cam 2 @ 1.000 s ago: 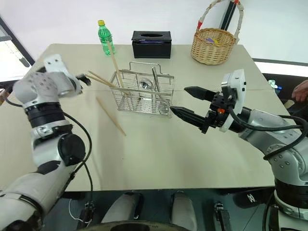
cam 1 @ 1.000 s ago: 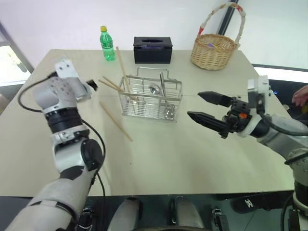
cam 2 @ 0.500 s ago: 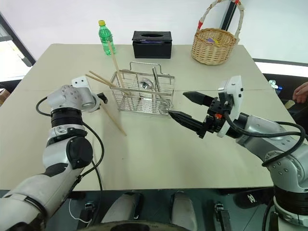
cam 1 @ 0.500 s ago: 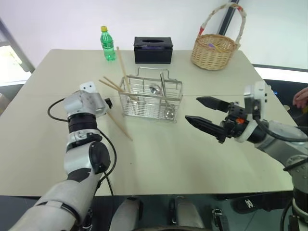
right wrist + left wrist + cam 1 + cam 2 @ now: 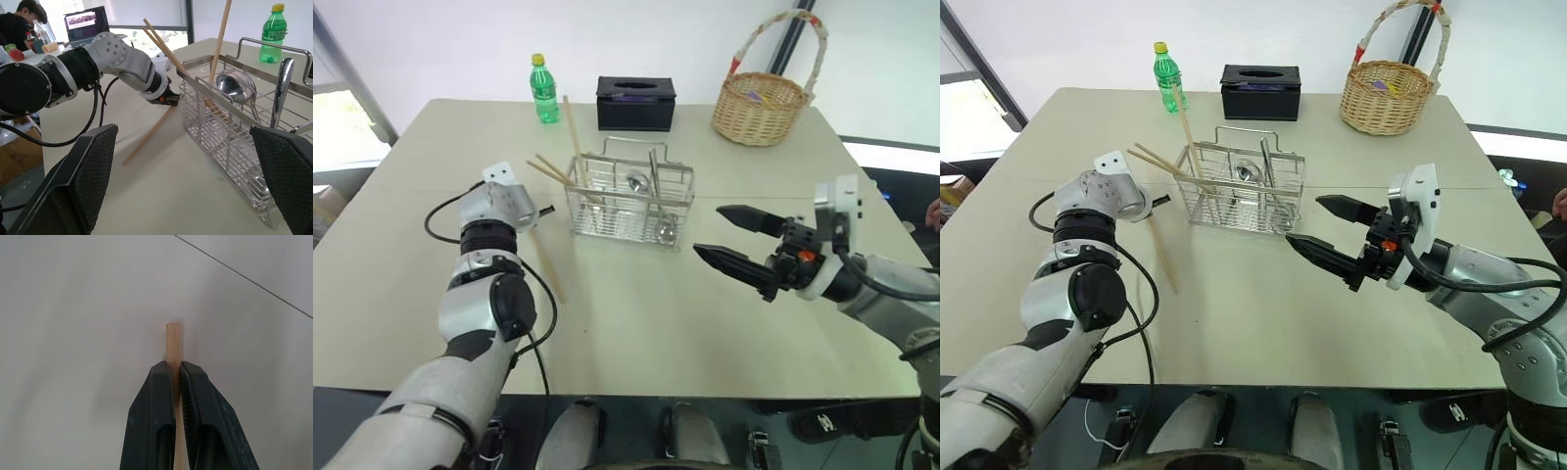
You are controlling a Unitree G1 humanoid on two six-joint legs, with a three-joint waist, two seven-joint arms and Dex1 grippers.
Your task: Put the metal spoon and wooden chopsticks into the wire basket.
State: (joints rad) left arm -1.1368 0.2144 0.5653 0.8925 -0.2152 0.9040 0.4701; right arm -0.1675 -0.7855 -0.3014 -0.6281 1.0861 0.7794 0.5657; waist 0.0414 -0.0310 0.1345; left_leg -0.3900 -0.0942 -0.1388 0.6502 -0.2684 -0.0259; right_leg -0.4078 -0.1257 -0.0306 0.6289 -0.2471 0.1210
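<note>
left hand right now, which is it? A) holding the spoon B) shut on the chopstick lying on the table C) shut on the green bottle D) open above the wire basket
B: in the left wrist view the left hand has its two black fingers pinched on the end of the loose wooden chopstick, which lies on the table beside the wire basket.

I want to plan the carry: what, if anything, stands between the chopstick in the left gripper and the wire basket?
Nothing visible does. The left gripper is shut on the chopstick lying on the table, beside the wire basket. Only bare tabletop separates them. Two chopsticks already lean out over the basket's near-left rim, so the drop should avoid them.
</note>
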